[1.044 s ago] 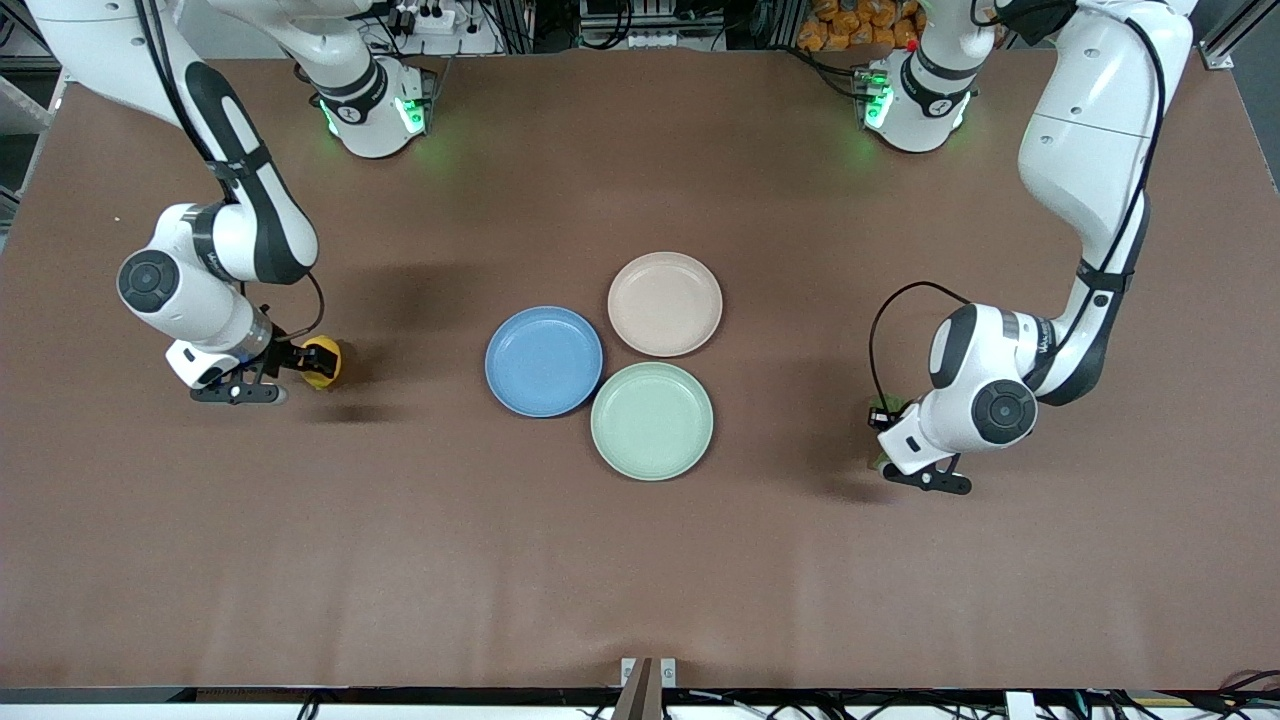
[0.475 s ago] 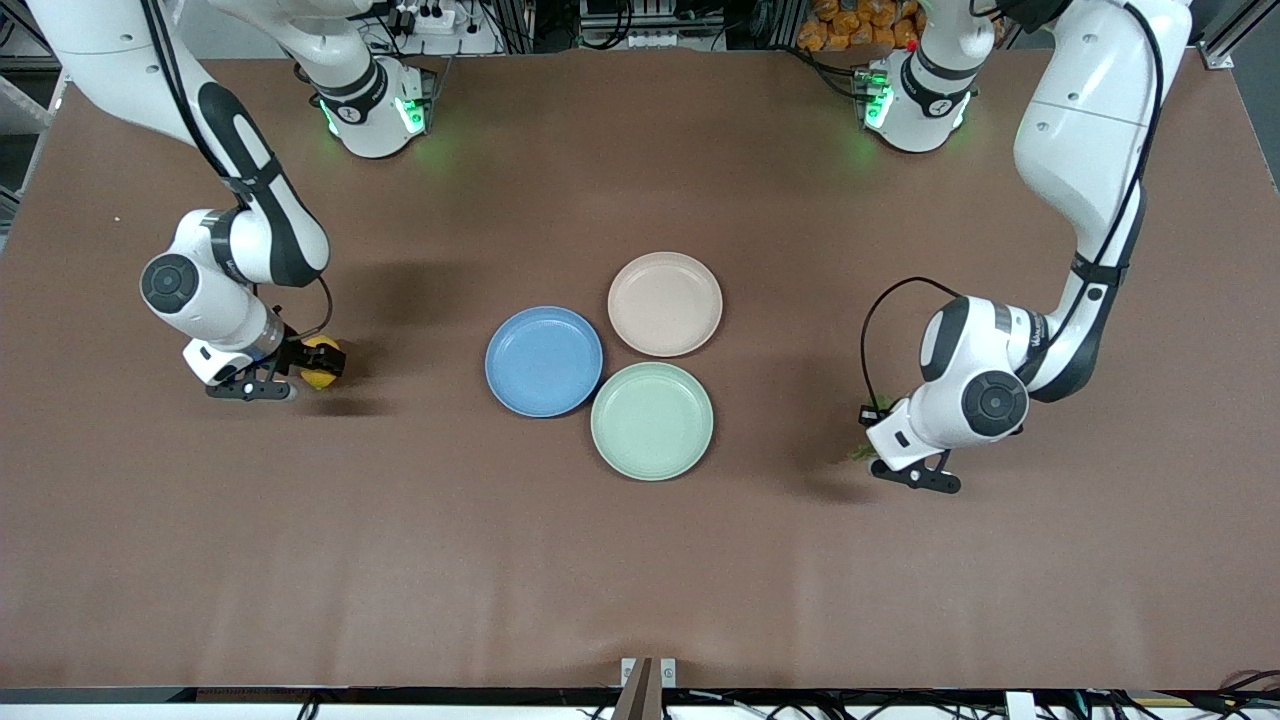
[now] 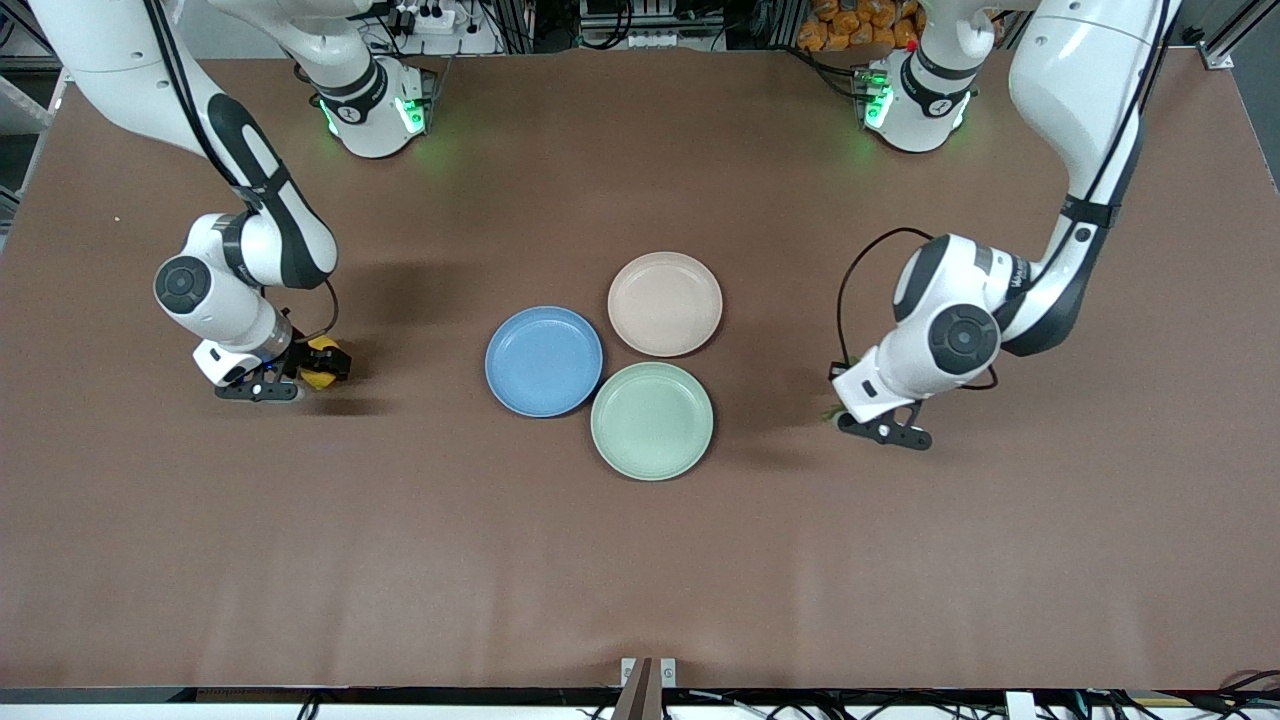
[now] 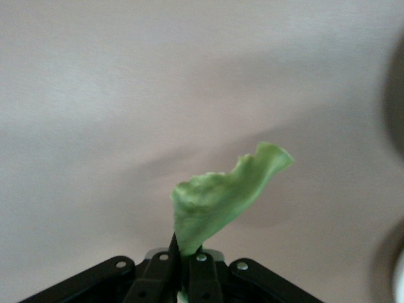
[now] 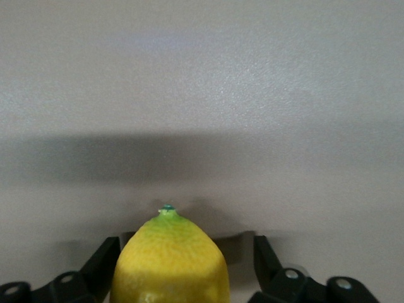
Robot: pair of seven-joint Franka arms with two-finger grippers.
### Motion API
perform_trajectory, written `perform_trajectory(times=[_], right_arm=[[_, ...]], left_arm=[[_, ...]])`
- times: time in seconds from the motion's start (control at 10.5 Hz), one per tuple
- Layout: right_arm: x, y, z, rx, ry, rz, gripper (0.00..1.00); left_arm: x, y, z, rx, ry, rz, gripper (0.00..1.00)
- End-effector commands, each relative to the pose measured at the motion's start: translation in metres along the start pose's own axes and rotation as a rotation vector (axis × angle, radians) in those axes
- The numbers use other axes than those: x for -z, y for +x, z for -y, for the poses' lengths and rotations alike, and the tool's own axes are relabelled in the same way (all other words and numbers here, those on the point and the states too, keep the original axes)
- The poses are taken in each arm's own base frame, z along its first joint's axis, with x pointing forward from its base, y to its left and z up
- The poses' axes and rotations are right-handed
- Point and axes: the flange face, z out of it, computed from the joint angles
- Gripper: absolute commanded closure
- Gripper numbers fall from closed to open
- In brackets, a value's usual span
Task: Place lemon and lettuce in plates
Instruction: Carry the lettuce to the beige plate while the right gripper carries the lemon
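Right gripper is closing around the lemon on bare table toward the right arm's end. Left gripper is clamping the lettuce by its base, above the table beside the green plate. Blue plate and beige plate are sitting bare; no legible writing.

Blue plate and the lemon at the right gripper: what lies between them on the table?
Nothing: in the front view only bare brown table lies between the blue plate and the lemon between the right gripper's open fingers.
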Motion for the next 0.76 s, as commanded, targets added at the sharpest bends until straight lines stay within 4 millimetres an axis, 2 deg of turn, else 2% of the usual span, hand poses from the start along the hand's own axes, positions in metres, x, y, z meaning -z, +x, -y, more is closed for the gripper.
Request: perform_trajectory(times=[0.0,0.28,0.47,0.66], right_arm=[[-0.002,-0.002,0.001,-0.003,0.009,-0.006,0.3],[0.002,-0.001,0.004,0.001,0.01,-0.005,0.53],[0.013,0.004,0.004,0.002,0.012,-0.008,0.58],[0.034,0.012,0.008,0.007,0.018,0.019,0.58]], left_arm=[[0.005,-0.015,-0.042,0.07,-0.006,0.003,1.0],[0.005,-0.032,-0.11,0.127,-0.014,0.007,1.0],[0.002,-0.047,-0.161,0.178,-0.008,0.006,1.0],[-0.005,-0.065,-0.207,0.22,0.001,0.008,1.0]])
